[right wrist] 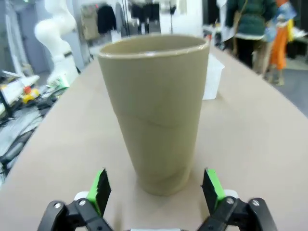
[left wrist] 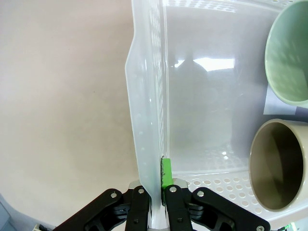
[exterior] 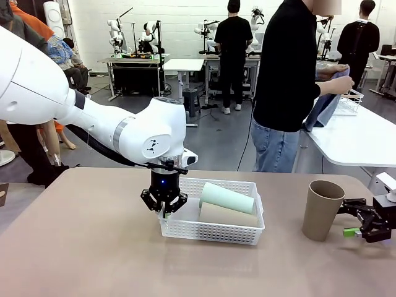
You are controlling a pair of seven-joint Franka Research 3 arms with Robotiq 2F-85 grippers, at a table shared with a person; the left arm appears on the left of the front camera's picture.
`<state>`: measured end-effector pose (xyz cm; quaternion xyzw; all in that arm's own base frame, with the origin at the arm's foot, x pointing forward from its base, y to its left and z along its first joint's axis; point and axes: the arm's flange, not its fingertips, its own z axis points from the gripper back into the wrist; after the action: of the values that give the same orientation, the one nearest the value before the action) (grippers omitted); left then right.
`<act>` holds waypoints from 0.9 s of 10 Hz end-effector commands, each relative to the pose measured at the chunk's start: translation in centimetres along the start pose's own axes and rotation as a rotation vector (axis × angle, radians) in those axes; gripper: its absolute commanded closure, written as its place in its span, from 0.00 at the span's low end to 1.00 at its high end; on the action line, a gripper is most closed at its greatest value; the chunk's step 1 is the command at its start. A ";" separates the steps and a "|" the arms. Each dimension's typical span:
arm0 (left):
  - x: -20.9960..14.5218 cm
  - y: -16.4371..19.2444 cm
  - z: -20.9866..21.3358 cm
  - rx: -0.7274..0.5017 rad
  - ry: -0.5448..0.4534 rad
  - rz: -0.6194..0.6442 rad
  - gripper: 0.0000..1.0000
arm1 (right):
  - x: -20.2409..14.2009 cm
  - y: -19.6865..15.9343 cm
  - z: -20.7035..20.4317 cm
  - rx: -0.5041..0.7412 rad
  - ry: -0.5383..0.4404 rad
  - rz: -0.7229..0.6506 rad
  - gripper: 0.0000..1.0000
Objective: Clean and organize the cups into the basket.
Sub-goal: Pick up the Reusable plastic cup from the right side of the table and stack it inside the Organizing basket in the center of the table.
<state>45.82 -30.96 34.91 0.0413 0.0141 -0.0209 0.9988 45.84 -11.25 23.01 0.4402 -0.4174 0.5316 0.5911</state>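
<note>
Pinching the basket [exterior: 210, 232] wall shut in my left jaws; my right jaws gape wide, the upright tan cup [exterior: 322, 210] standing just ahead between them, unheld.

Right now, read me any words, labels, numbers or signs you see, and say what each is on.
No text can be read.
The standing cup, the mint cup, the tan cup beside it and the basket show no print.
A small dark emblem on the left arm shows no legible letters.
</note>
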 end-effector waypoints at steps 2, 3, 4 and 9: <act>-0.1 0.1 -0.4 0.011 0.000 -0.008 1.00 | -0.3 -0.3 -1.7 -0.050 -0.002 0.015 0.00; -0.1 0.1 -0.4 0.011 0.000 -0.008 1.00 | -0.4 -0.6 -2.0 -0.052 0.000 0.014 0.00; -0.1 0.1 -0.4 0.011 0.000 -0.008 1.00 | -0.4 -0.7 -2.1 -0.052 -0.003 0.012 0.00; -0.1 0.1 -0.4 0.011 0.000 -0.008 1.00 | -0.3 -0.7 -4.3 -0.027 0.000 0.020 0.00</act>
<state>45.82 -30.96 34.91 0.0413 0.0141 -0.0209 0.9988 46.90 -8.46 22.09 0.4396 -0.4152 0.5337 0.5913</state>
